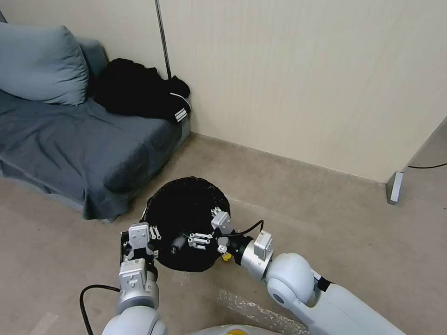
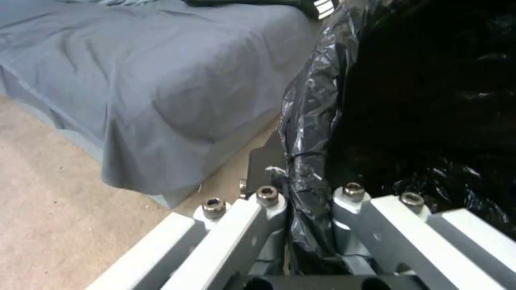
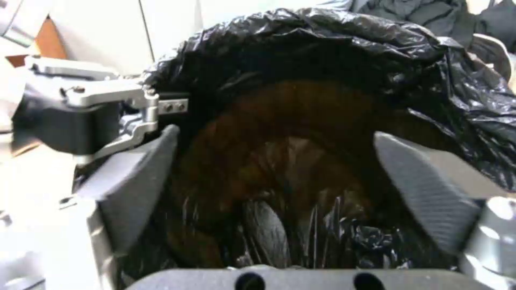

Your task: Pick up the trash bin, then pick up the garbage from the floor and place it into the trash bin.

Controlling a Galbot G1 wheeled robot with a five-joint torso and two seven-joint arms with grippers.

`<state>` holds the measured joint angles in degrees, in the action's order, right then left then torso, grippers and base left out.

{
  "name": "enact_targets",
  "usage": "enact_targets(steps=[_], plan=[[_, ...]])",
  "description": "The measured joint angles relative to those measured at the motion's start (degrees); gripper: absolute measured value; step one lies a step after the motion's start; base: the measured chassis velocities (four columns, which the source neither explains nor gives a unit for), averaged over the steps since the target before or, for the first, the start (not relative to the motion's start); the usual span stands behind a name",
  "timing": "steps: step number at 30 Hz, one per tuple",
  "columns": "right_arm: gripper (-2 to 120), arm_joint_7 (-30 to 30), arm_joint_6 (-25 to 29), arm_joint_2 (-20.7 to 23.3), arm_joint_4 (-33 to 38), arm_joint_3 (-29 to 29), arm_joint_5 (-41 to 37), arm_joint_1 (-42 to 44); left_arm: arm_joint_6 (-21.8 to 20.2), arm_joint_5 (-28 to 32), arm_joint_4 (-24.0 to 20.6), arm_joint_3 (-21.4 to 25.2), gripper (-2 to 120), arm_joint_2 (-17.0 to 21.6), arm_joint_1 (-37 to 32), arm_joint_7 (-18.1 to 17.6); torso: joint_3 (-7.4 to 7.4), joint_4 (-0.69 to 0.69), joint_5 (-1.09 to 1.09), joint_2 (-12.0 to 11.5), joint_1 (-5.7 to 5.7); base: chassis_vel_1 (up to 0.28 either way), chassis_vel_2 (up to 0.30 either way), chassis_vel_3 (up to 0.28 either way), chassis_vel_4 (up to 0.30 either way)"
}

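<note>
The left gripper (image 1: 148, 242) is clamping the trash bin (image 1: 184, 204) rim at its 8 o'clock edge, near the sofa (image 1: 84, 149). The right gripper (image 1: 198, 239) is hovering over the bin mouth at 4 o'clock, fingers (image 3: 425, 193) spread, holding nothing.

- No words, brand names, numbers or signs are showing legibly in any of the views.
- The black clothing (image 1: 139, 90) on the sofa (image 1: 70, 139) is showing only white stripes, with no lettering that can be read.
</note>
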<state>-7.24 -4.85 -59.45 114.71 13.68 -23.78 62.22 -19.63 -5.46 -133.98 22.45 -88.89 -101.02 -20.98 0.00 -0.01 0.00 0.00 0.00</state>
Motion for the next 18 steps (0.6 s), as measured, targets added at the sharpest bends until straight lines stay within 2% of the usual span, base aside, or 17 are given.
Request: enact_targets(steps=[2,9,12,13,18], plan=[[99,-0.15,0.25,0.27,0.77,-0.49,0.7,0.77,0.02,-0.18,0.04,-0.18,3,-0.02,-0.2,0.0,0.0,0.01,0.01,0.0,0.0,0.0,0.0,0.0,0.0],[100,-1.02,0.83,0.91,5.47,-4.31,2.03,1.51,0.03,-0.29,0.05,-0.18,3,-0.02,-0.19,0.0,0.0,0.01,0.01,0.0,0.0,0.0,0.0,0.0,0.0],[100,-2.58,2.37,1.55,11.68,-11.21,3.97,3.54,0.04,-0.29,0.45,0.06,3,0.01,-0.05,0.0,0.0,0.01,0.0,0.0,0.0,0.0,0.0,0.0,0.0],[100,-2.58,2.37,1.55,11.68,-11.21,3.97,3.54,0.04,-0.29,0.45,0.06,3,0.01,-0.05,0.0,0.0,0.01,0.0,0.0,0.0,0.0,0.0,0.0,0.0],[100,-3.01,3.86,1.44,17.71,-19.33,5.55,8.69,0.1,-0.35,1.16,0.14,3,-0.03,0.19,-0.02,0.0,0.02,0.0,0.0,0.0,0.0,0.0,0.0,0.0]])
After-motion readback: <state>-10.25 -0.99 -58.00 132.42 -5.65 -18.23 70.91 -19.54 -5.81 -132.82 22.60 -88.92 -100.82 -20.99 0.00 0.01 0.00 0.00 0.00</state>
